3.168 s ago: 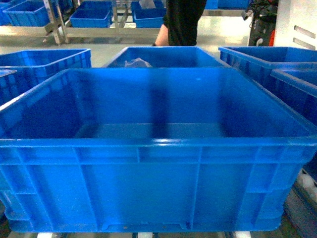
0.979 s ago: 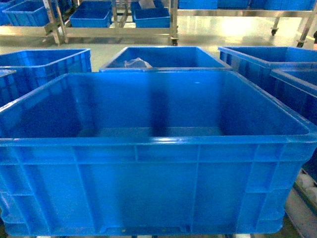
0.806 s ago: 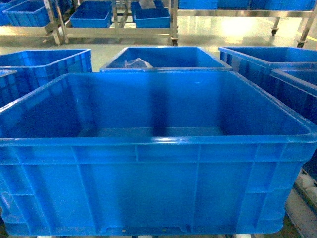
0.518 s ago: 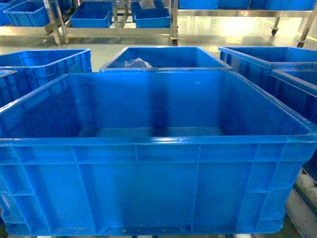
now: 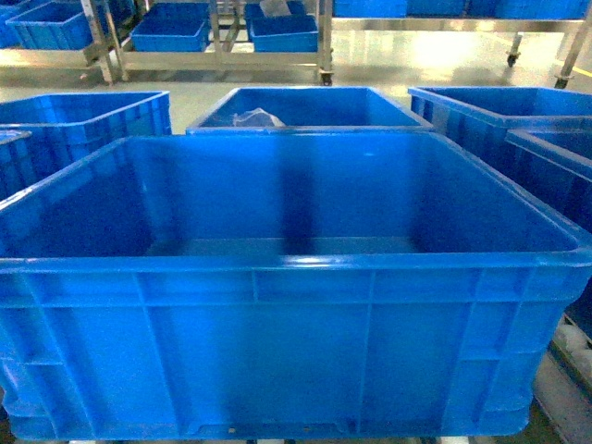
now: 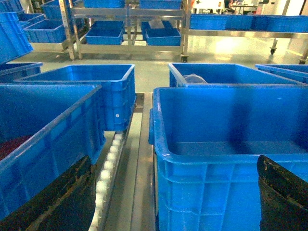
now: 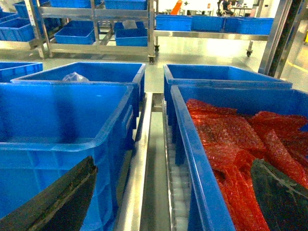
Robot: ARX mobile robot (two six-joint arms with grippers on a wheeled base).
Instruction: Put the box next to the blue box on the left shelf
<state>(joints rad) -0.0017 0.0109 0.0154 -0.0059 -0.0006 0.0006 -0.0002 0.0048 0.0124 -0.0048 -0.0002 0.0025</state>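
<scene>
The box [image 7: 62, 125] fills the left of the frame, open-topped; beside it at right, across a metal rail [image 7: 139, 183], a blue crate [image 7: 192, 159] holds crumpled red plastic [image 7: 236, 144]; the right gripper's dark fingers [image 7: 57, 202] sit spread wide in the bottom corners; steel shelving [image 7: 96, 29] stands behind.

— Anything new out there?
— The person in black behind the far crate [image 5: 310, 106] is gone.
— And the box [image 5: 287, 277]?
— It sits a touch lower in the head view.
</scene>
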